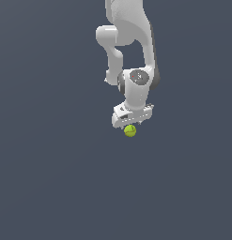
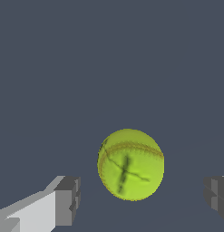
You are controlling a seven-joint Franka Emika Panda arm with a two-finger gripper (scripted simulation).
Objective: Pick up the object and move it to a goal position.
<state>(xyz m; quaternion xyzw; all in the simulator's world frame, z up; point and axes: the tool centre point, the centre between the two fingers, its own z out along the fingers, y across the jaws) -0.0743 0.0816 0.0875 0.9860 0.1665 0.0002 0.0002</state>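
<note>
Background: plain dark grey-blue surface (image 1: 51, 178), fills both views.
Arm: white Panda arm (image 1: 131, 42), comes in from 12 o'clock in exterior view, wrist pointing down.
Gripper: gripper (image 1: 131, 123) spread wide; wrist view shows fingers (image 2: 68, 199) apart w/ gaps to ball, not touching.
Ball: yellow-green ball (image 2: 130, 164), dark seam lines, between fingers, at 6 o'clock of gripper.

Flat, featureless dark slate-grey ground (image 1: 47, 178)
</note>
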